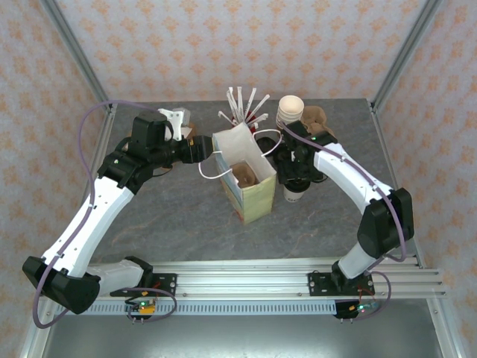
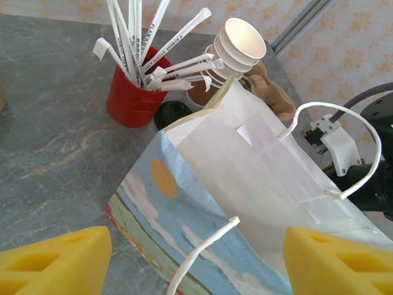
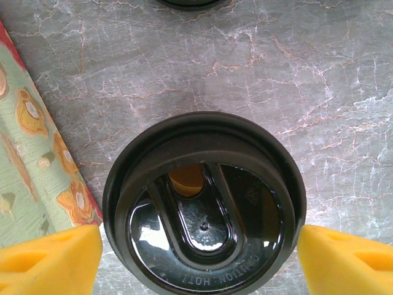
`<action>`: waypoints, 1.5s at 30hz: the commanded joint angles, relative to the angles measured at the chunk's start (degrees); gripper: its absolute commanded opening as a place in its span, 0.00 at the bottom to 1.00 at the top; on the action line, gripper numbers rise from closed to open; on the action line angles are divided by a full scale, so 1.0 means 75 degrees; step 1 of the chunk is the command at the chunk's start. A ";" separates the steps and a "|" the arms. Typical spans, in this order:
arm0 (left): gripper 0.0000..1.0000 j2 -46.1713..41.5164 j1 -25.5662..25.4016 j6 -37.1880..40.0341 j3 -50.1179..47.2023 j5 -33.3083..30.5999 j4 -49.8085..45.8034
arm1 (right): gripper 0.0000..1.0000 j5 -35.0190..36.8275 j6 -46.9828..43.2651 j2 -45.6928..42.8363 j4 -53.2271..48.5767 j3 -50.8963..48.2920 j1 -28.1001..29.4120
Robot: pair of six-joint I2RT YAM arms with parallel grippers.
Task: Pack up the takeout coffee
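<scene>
Jaws of the right gripper [image 3: 199, 261] stand spread wide and point straight down, one yellow pad on each side of the takeout coffee [image 3: 204, 206]. Its black lid sits squarely between them on the table [image 3: 264, 67], and as far as I can judge nothing is clamped. The left gripper [image 2: 196, 267] is open too, its pads well apart, with the near handle and near wall of the paper bag [image 2: 245, 166] rising between and just ahead of them. The step in hand looks like taking hold of the cup. To do it well, the right jaws should sink below the lid's rim and close on the paper wall, gently enough not to crush it or pop the lid. The lift should go straight up before any sideways carry, since the bag stands just outside one pad. The left jaws would serve best by steadying the bag's mouth so it neither tips nor folds shut. The cup's body lies wholly under its lid, so how deep the pads sit is unclear, as is whether either pad touches the rim. A dark round edge well ahead of the right jaws is cut off. A brownish shape inside the bag, seen from above, is too small to name.
</scene>
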 commanded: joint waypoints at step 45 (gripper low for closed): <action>0.74 0.0046 -0.0060 0.0032 0.0172 -0.0003 -0.0074 | 0.74 -0.0049 -0.0223 0.0225 -0.0041 -0.0224 -0.0222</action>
